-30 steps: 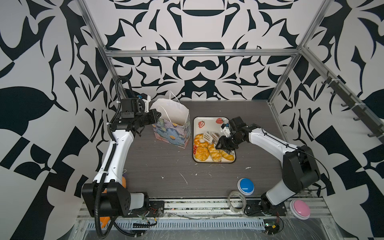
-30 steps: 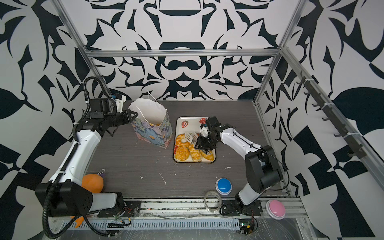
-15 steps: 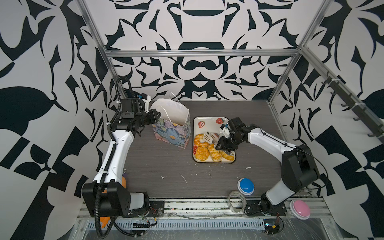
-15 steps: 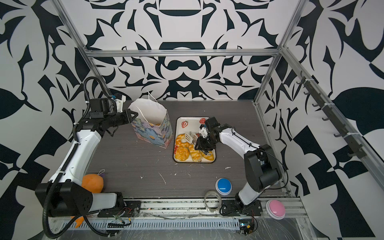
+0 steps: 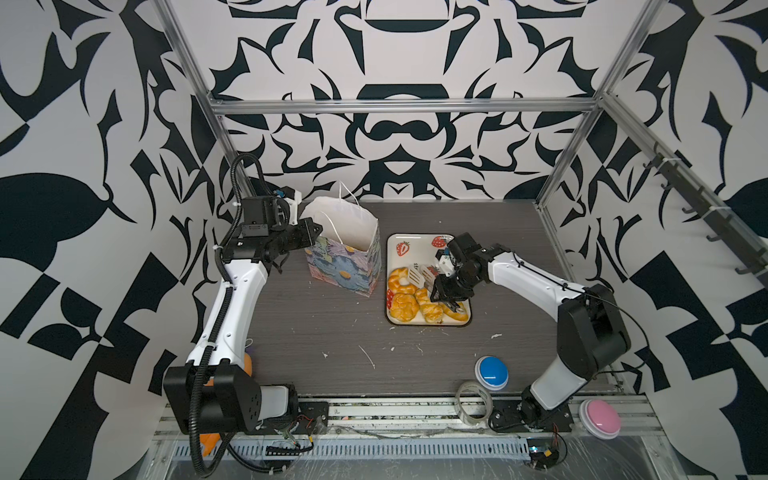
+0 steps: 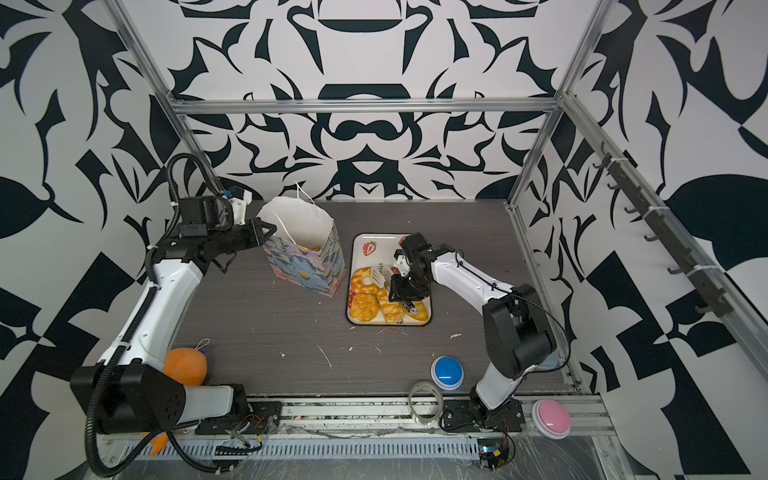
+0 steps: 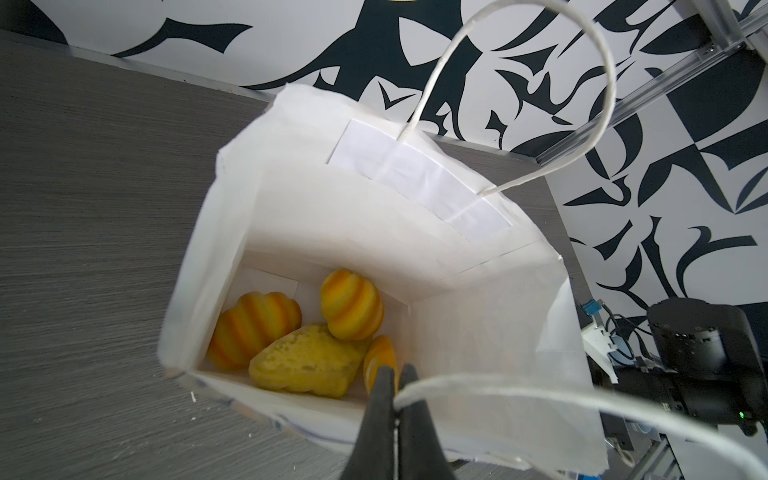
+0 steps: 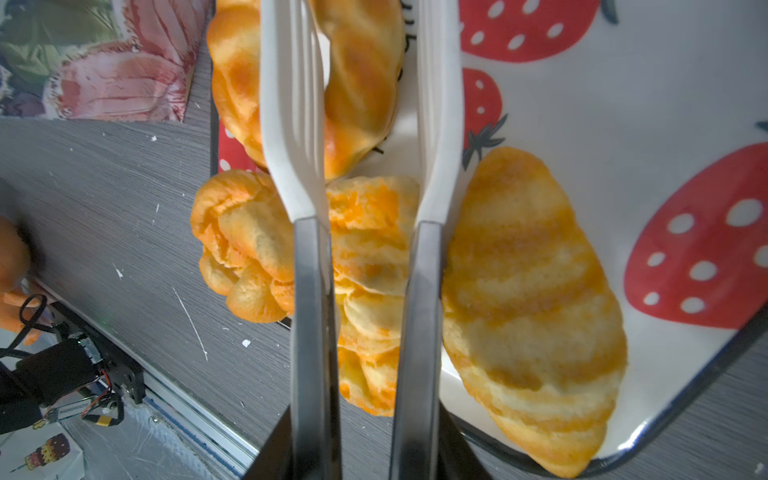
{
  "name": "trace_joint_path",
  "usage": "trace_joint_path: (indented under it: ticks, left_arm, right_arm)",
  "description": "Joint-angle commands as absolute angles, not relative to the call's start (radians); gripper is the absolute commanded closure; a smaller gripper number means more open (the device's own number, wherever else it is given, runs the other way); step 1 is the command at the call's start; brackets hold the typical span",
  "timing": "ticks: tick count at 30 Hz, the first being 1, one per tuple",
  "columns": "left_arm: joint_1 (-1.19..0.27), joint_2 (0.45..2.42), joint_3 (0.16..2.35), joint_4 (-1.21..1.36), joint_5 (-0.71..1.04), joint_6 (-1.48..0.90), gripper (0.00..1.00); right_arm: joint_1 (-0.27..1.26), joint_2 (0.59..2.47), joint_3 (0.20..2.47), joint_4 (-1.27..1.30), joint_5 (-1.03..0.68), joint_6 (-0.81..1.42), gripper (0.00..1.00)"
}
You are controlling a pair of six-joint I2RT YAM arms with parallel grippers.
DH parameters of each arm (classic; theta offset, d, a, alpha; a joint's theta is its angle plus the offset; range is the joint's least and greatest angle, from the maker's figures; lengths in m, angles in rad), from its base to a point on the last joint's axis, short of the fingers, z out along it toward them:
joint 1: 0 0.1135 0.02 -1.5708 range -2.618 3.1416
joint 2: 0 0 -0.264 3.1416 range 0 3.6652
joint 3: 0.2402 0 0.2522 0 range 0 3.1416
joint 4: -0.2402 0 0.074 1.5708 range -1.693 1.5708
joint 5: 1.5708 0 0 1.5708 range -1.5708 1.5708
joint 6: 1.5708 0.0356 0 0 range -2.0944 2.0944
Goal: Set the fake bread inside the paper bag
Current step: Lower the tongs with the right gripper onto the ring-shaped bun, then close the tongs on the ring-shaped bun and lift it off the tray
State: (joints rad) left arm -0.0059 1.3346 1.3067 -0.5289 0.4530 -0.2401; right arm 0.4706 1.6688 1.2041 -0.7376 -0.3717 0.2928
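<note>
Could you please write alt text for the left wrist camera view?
Looking down into an open white-lined paper bag holding four glossy golden-orange toy breads on its floor. In the foreground, the left gripper's black fingers pinch one thin white cord handle.

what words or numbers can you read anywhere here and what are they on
"stra": black letters on the tray in a top view; the rest hides under the tongs.
Wire tag in the right wrist view: print too small to read.
Paper bag: flowers only, no words show.
</note>
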Motion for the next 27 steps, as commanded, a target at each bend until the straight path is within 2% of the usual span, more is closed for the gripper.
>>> trace_joint_path:
  ticks: [1,13,27]
  left_arm:
    - [-0.003,1.336,1.290,-0.527,0.474,-0.250,0.98]
    - [-0.003,1.330,1.289,-0.526,0.472,-0.250,0.98]
    - [-0.003,1.331,1.289,-0.527,0.472,-0.250,0.98]
  right_arm:
    - [0.487,1.661,1.259,-0.762,-0.349,0.270,0.59]
    - [0.515,1.684,1.305,-0.795,-0.316,0.260,0.60]
    - [0.518,1.674,1.304,-0.772,-0.301,0.271,0.70]
